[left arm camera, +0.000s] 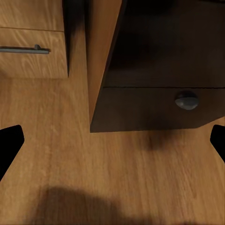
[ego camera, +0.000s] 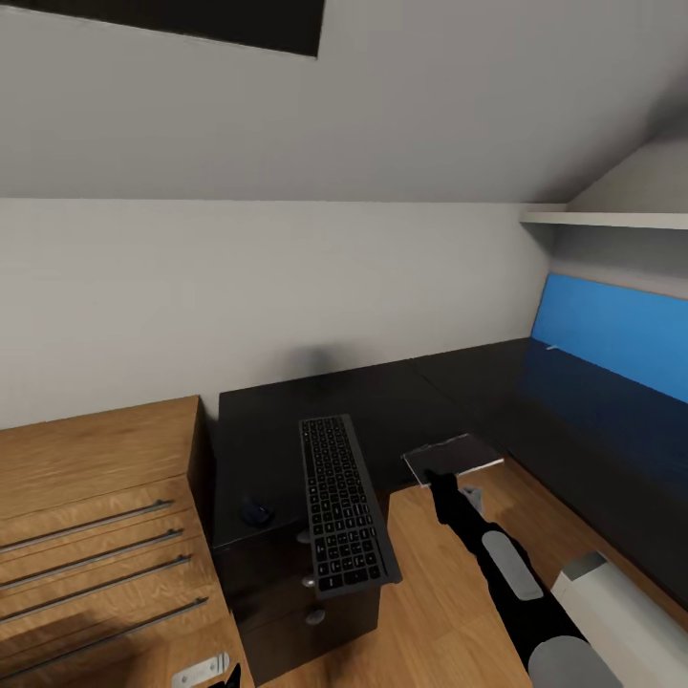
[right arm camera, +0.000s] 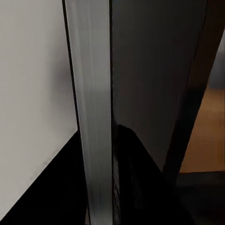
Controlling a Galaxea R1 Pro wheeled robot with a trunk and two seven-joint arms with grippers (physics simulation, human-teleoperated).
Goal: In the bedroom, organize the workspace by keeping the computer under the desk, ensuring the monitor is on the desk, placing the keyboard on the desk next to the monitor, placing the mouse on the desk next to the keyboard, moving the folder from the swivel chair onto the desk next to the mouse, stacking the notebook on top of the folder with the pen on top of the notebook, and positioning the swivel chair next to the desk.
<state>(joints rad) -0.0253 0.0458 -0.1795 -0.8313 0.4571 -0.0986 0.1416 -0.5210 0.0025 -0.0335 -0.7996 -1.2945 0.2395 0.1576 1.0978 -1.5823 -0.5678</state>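
A dark keyboard (ego camera: pixel 344 502) lies lengthwise on the black desk (ego camera: pixel 287 420), its near end sticking out past the desk's front edge. Left of it sits a small dark mouse (ego camera: pixel 255 512). My right gripper (ego camera: pixel 442 481) reaches in from the lower right and appears shut on a thin flat grey item with a pale edge, probably the folder (ego camera: pixel 454 457), held level beside the desk corner. The right wrist view looks along that folder's pale edge (right arm camera: pixel 93 117). My left gripper (left arm camera: pixel 112 145) hangs open over the wooden floor, facing the desk's drawer front (left arm camera: pixel 150 108).
A wooden dresser (ego camera: pixel 86 497) with bar handles stands left of the desk. The black surface runs right along the wall to a blue panel (ego camera: pixel 612 334) under a white shelf (ego camera: pixel 612 220). A round knob (left arm camera: pixel 186 100) is on the drawer.
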